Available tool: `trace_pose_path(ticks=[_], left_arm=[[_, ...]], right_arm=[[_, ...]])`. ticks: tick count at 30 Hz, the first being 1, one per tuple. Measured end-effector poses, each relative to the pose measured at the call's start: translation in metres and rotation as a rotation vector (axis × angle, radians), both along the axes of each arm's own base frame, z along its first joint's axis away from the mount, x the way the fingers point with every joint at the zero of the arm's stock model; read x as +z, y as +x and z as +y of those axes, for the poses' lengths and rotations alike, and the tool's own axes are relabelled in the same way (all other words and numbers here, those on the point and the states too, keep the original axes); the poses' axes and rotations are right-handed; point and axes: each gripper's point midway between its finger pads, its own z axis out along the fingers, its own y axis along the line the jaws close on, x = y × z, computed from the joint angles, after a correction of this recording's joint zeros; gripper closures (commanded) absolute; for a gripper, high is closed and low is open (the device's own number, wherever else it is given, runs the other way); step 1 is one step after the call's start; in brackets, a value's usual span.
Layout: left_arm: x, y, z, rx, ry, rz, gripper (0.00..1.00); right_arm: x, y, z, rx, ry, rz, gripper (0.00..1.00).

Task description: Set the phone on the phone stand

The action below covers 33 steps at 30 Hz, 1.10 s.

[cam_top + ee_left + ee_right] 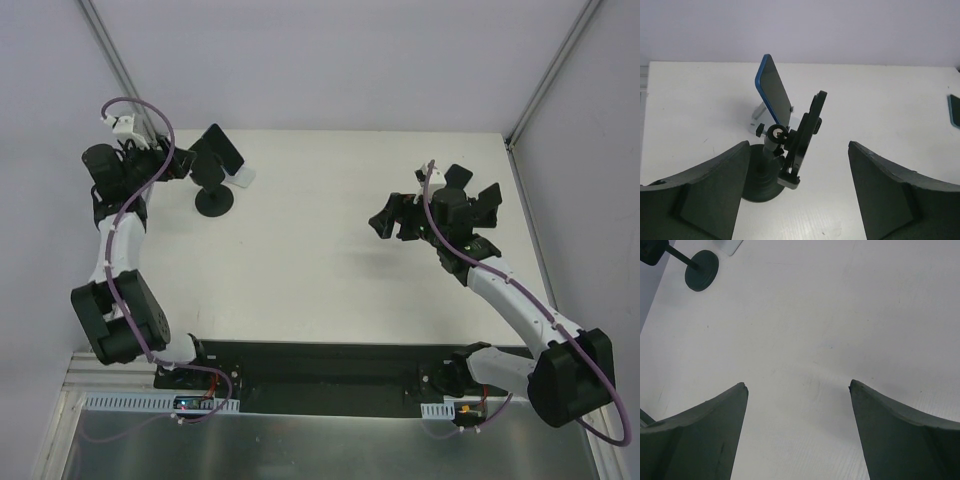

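Note:
A blue phone (774,91) with a dark screen leans tilted on a small white stand (758,114) at the table's far left. Just in front of it is a black phone stand (804,134) with a round base (759,176); its cradle holds nothing. In the top view the phone (224,150) and the black stand (214,203) overlap. My left gripper (799,150) is open and empty, its jaws wide on either side of the black stand and just short of it; it also shows in the top view (188,165). My right gripper (392,217) is open and empty above the bare table (798,385).
A dark, blue-edged item (954,111) shows at the right edge of the left wrist view. The black stand's base (701,271) shows far off in the right wrist view. Grey walls close the table at the back and sides.

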Motion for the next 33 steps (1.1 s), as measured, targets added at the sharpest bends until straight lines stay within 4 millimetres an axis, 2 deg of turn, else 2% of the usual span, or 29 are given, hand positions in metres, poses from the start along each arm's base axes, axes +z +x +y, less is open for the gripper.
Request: trace_pose_path(ticks=[3,6,8,11,14,16,19,22,24,26,31,33], left_arm=[[0.019,-0.023,0.001,0.109,-0.034,-0.022,0.27],[0.035,-0.053,-0.004,0.225,-0.078,-0.036,0.25],[0.043,-0.073,-0.021,0.262,-0.101,-0.056,0.25],[0.047,-0.1,-0.07,0.189,-0.118,-0.082,0.24],[0.039,-0.114,-0.123,0.065,-0.131,-0.058,0.24],[0.026,-0.116,-0.157,-0.021,-0.127,-0.011,0.24],[-0.009,-0.118,-0.21,-0.146,-0.089,0.108,0.24],[-0.035,-0.124,-0.248,-0.25,-0.06,0.207,0.24],[-0.042,-0.13,-0.262,-0.299,-0.065,0.26,0.24],[-0.038,-0.134,-0.267,-0.323,-0.093,0.29,0.24],[0.0,-0.14,-0.283,-0.372,-0.239,0.316,0.26],[0.015,-0.143,-0.29,-0.405,-0.278,0.316,0.26]], right_arm=[[-0.002,0.001,-0.001,-0.006,-0.004,0.005,0.14],[-0.006,0.004,-0.004,-0.017,-0.013,0.013,0.14],[-0.009,0.006,-0.006,-0.028,-0.022,0.017,0.14],[-0.015,0.008,-0.009,-0.044,-0.036,0.03,0.14],[-0.02,0.01,-0.012,-0.061,-0.049,0.042,0.13],[-0.025,0.012,-0.014,-0.077,-0.058,0.053,0.13],[-0.033,0.014,-0.021,-0.121,-0.08,0.08,0.13],[-0.037,0.016,-0.032,-0.184,-0.105,0.097,0.12],[-0.039,0.018,-0.043,-0.235,-0.127,0.11,0.11],[-0.039,0.019,-0.055,-0.284,-0.145,0.125,0.11],[-0.04,0.023,-0.107,-0.458,-0.155,0.18,0.09],[-0.041,0.022,-0.14,-0.574,-0.132,0.218,0.1]])
